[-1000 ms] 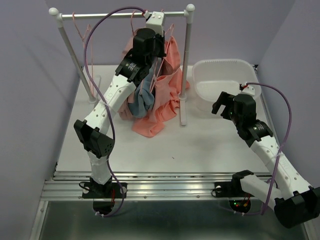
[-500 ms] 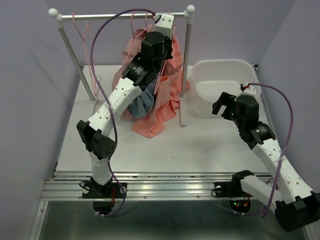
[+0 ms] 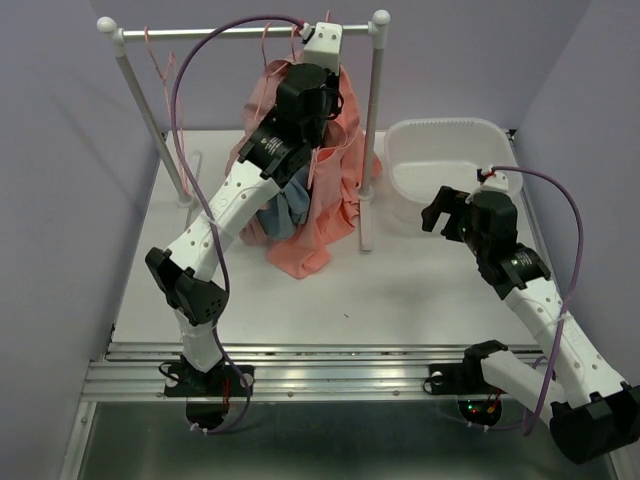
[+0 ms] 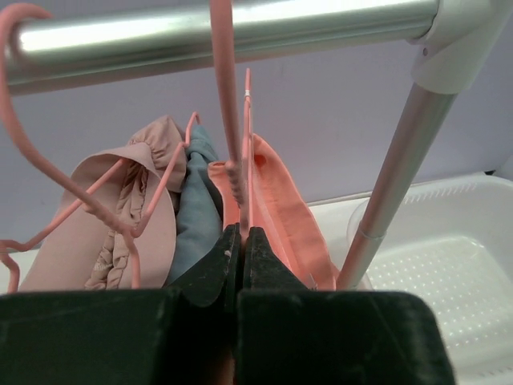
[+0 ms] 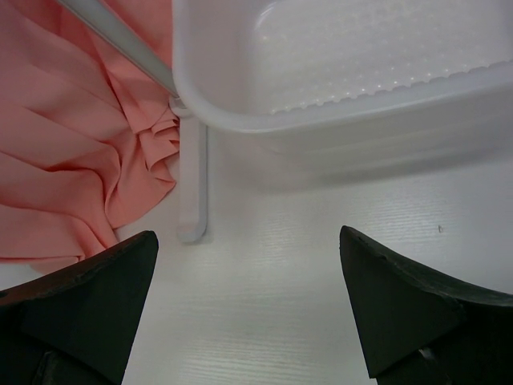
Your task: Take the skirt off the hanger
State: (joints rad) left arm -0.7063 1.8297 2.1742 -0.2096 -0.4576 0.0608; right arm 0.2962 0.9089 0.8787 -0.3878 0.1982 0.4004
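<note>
A coral skirt (image 3: 335, 185) hangs from a thin pink hanger (image 4: 228, 120) hooked over the silver rail (image 3: 240, 30) near its right post; its hem pools on the table. In the left wrist view the skirt (image 4: 280, 204) drops just behind my fingers. My left gripper (image 4: 240, 237) is shut on the hanger's neck, right under the rail (image 4: 240, 28). From above, that gripper (image 3: 325, 38) sits at the rail's right end. My right gripper (image 3: 440, 212) hovers open over the table, with nothing between its fingers (image 5: 248, 241).
A beige garment (image 4: 120, 216) on a second pink hanger (image 4: 48, 176) and a blue garment (image 3: 285, 205) hang to the skirt's left. The rack's right post (image 3: 372, 130) and its foot (image 5: 192, 200) stand beside a white basket (image 3: 450, 130).
My left arm has lifted a little, keeping the gripped hanger near the rail's right end. The right arm has barely moved.
</note>
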